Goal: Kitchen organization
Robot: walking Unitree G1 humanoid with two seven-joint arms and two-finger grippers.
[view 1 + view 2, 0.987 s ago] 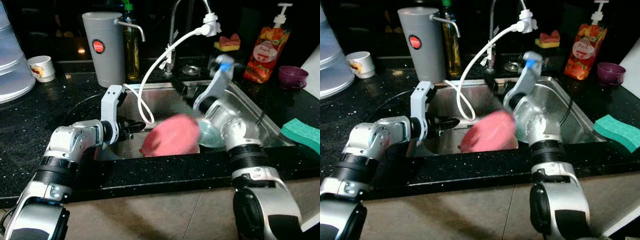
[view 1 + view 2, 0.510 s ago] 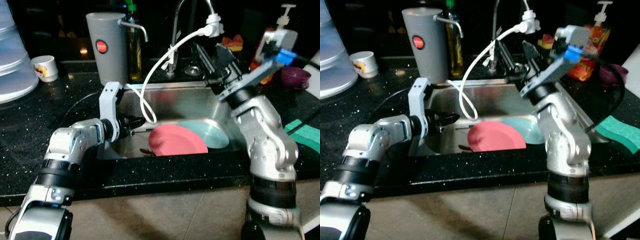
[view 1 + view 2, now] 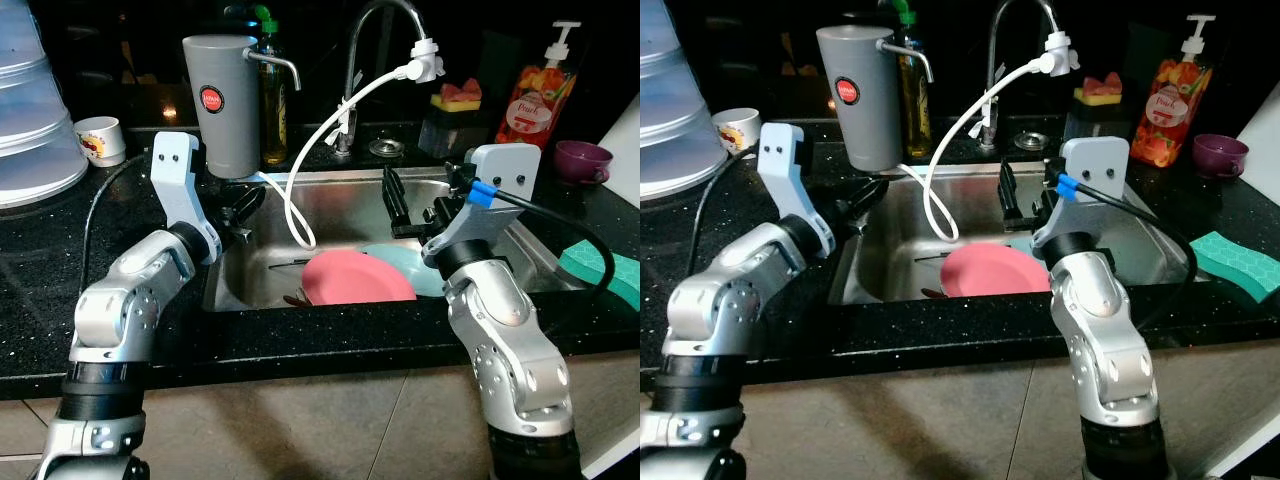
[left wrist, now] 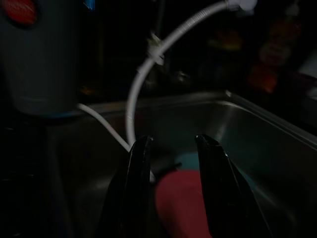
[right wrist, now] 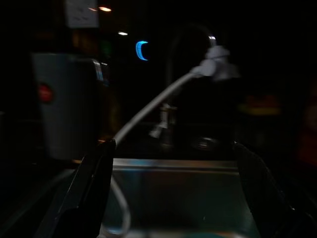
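A pink plate [image 3: 355, 279] lies in the steel sink [image 3: 520, 250], overlapping a pale teal plate [image 3: 432, 270] beside it. My right gripper [image 3: 394, 202] hovers above the sink's back half, over the plates, open and empty; its wrist view shows the fingers [image 5: 91, 188] spread wide toward the tap. My left gripper [image 3: 242, 204] hangs at the sink's left rim, its black fingers [image 4: 138, 168] slightly apart with nothing between them, pointing toward the pink plate [image 4: 181, 203].
A white hose [image 3: 320, 130] loops from the faucet [image 3: 365, 40] into the sink. A grey jug [image 3: 222, 100], a bottle [image 3: 270, 95] and a small cup [image 3: 100, 140] stand at the back left. At the right are a soap bottle [image 3: 530, 95], a purple bowl [image 3: 585, 158] and a green sponge [image 3: 600, 265].
My right gripper has let go of the pink plate, which now lies flat in the sink, and has lifted above it. The left arm has drawn back and up to the sink's rim.
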